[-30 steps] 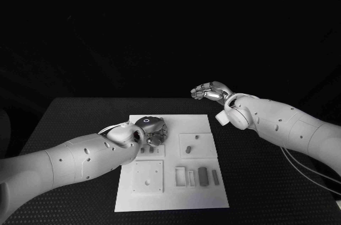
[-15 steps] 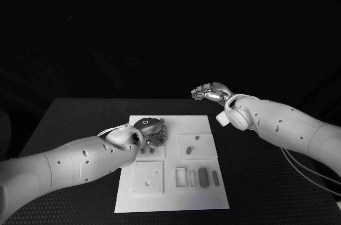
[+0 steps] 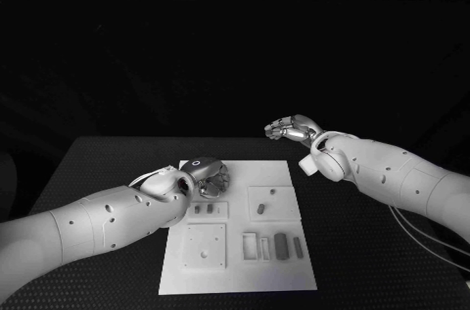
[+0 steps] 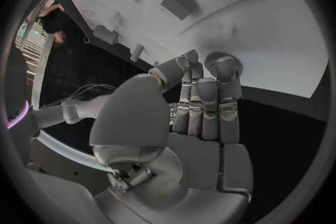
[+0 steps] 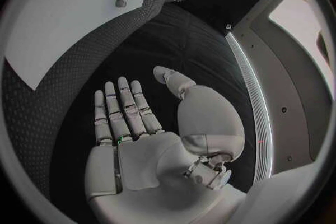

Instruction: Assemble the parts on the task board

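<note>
Seemingly we are early on: several parts lie loose on the task board, our left robot hand gripping a round part above its far end, our right robot hand empty, fingers apart.

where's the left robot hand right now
In the head view the left robot hand is over the far left part of the white task board, just beyond two small parts.

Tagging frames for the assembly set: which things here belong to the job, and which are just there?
Job:
- task board
- parts lying on it, e.g. the dark bar and the small piece
- left hand, over the board's far left corner

Just there:
- black table
- right hand, open, off the board
</note>
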Robot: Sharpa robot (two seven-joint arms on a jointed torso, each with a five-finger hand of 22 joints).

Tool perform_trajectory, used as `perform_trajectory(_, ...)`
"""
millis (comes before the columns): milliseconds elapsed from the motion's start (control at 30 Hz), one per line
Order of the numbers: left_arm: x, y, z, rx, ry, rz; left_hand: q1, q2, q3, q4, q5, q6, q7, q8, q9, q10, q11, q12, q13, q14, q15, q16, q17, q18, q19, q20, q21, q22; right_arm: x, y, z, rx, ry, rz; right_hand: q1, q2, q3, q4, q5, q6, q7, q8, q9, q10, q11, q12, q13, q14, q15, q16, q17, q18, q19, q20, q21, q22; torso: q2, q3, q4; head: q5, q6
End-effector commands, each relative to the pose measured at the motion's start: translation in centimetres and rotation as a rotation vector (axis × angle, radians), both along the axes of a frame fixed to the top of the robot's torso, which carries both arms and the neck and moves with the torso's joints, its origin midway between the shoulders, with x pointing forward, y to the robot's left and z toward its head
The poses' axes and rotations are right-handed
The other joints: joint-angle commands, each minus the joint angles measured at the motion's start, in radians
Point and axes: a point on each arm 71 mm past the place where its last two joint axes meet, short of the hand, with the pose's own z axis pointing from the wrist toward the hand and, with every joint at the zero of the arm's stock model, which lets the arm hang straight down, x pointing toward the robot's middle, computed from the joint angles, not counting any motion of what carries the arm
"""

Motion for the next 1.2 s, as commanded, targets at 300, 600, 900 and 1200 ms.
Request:
perform_trajectory(300, 0.0, 2.1, 0.7, -0.006, 0.042, 0.033, -0.006, 0.006, 0.005, -0.001, 0.004, 0.009, -0.002, 0.004, 0.001, 0.029, 0.020, 0.005, 0.032, 0.007, -0.002, -0.005, -0.002, 0.063, 0.007, -0.003, 0.005, 0.018, -0.1, -0.1, 0.0, 0.001, -0.004, 0.015, -0.005, 0.004, -0.003, 0.003, 0.000, -0.004, 0.011, 0.005, -0.002, 0.007, -0.001, -0.006, -0.001, -0.003, 0.006, -0.005, -0.001, -0.007, -0.001, 0.005, -0.007, 0.002, 0.000, 0.0000, 0.0010, 0.003, 0.000)
perform_trajectory(600, -0.1, 4.4, 0.6, -0.002, 0.052, 0.072, -0.008, 0.006, 0.005, -0.001, 0.004, 0.010, -0.002, 0.004, 0.002, 0.030, 0.020, 0.004, 0.033, 0.008, -0.002, -0.007, -0.003, 0.062, 0.007, -0.003, 0.004, 0.018, -0.1, -0.4, 0.1, 0.000, -0.004, 0.010, -0.005, 0.004, -0.003, 0.003, 0.000, -0.004, 0.011, 0.006, -0.002, 0.007, -0.001, -0.006, -0.001, -0.003, 0.006, -0.005, -0.001, -0.007, -0.001, 0.005, -0.008, 0.002, 0.001, -0.0020, 0.0019, 0.003, -0.003)
perform_trajectory(900, 0.0, 5.5, 0.4, 0.011, 0.059, 0.093, -0.008, 0.006, 0.006, -0.001, 0.004, 0.010, -0.003, 0.004, 0.002, 0.030, 0.019, 0.003, 0.033, 0.008, -0.002, -0.007, -0.004, 0.062, 0.007, -0.004, 0.003, 0.018, -0.1, -0.5, 0.1, -0.001, -0.004, 0.009, -0.005, 0.004, -0.003, 0.002, 0.000, -0.004, 0.011, 0.006, -0.002, 0.008, -0.001, -0.006, -0.001, -0.003, 0.006, -0.005, -0.001, -0.006, -0.001, 0.005, -0.009, 0.003, 0.000, -0.0025, 0.0008, 0.004, -0.004)
perform_trajectory(1200, 0.0, 5.4, 0.2, 0.018, 0.070, 0.090, -0.009, 0.006, 0.006, -0.001, 0.004, 0.011, -0.003, 0.003, 0.002, 0.031, 0.019, 0.003, 0.034, 0.008, -0.003, -0.008, -0.004, 0.062, 0.007, -0.004, 0.003, 0.018, -0.1, -0.4, 0.1, 0.000, -0.004, 0.011, -0.005, 0.004, -0.003, 0.002, 0.000, -0.004, 0.011, 0.007, -0.003, 0.008, -0.001, -0.006, -0.001, -0.003, 0.006, -0.005, -0.001, -0.006, -0.001, 0.005, -0.009, 0.004, 0.001, -0.0013, -0.0009, 0.006, -0.005)
